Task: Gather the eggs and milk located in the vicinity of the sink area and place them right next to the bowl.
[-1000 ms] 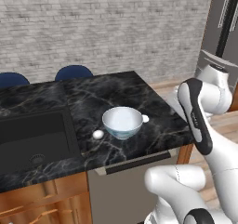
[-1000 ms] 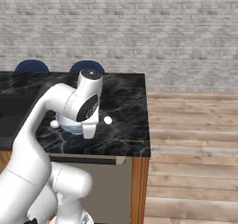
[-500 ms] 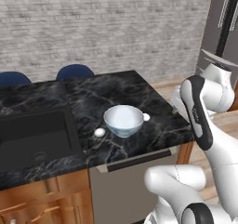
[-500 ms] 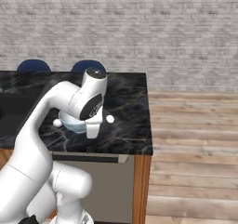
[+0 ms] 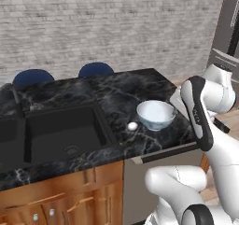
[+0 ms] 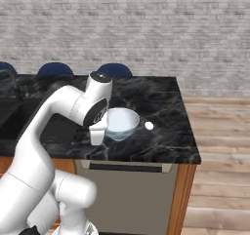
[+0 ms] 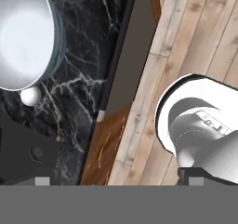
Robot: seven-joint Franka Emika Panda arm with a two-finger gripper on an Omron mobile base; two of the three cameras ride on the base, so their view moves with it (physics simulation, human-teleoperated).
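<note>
The white, blue-tinted bowl (image 5: 155, 114) (image 6: 120, 123) (image 7: 23, 37) stands on the black marble counter near its right end. One of the eggs (image 5: 133, 125) (image 7: 31, 96) lies between the bowl and the black sink (image 5: 60, 130). A second white egg (image 6: 149, 126) rests just right of the bowl. The milk is out of view. My gripper (image 6: 96, 142) (image 7: 119, 182) hangs open and empty, over the counter's front edge by the bowl, fingers pointing down.
The dark faucet (image 5: 16, 102) rises behind the sink. Three blue chair backs (image 5: 95, 70) (image 5: 32, 77) stand beyond the counter. A grey dishwasher front (image 6: 127, 195) sits under the counter, with wood floor (image 6: 219, 156) to the right.
Both base views have slid so the counter, bowl and eggs sit further right and more sink shows: the camera moved. The gripper stays open.
</note>
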